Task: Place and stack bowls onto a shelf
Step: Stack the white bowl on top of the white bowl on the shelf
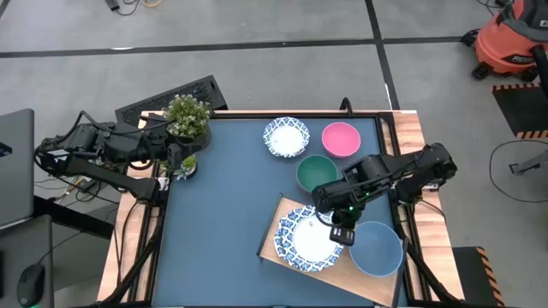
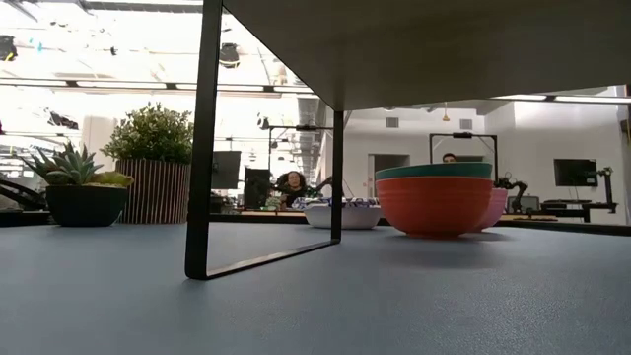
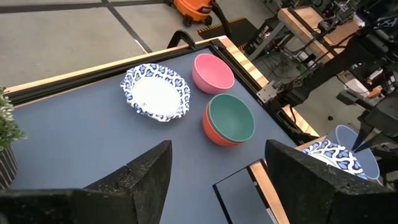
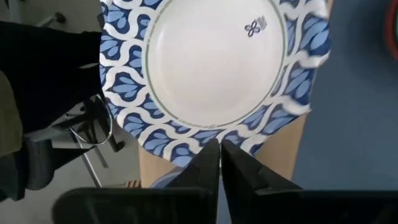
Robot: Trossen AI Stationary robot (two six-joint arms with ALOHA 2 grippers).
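Note:
A white bowl with a blue patterned rim (image 1: 306, 239) sits on the pale wooden shelf (image 1: 276, 224) at the near right; it also shows in the right wrist view (image 4: 211, 62). My right gripper (image 1: 341, 229) is shut, with its tips (image 4: 219, 148) over that bowl's rim on the side toward the plain blue bowl (image 1: 377, 249). A teal bowl (image 1: 317, 173) is nested in a red bowl (image 2: 434, 205). A pink bowl (image 1: 341, 139) and a second patterned bowl (image 1: 286, 137) rest on the tabletop at the far side. My left gripper (image 3: 214, 177) is open and empty at the far left. My right gripper's shut fingertips (image 4: 210, 152) lie over the patterned bowl's rim (image 4: 186, 146), slanting down from the table's right. I cannot tell whether they touch it. The bowl sits level on the shelf.
Two potted plants (image 1: 187, 120) stand at the far left corner beside my left arm. The shelf stands on thin black legs (image 2: 203, 148) above the dark blue tabletop (image 1: 223, 205). The table's middle and near left are bare.

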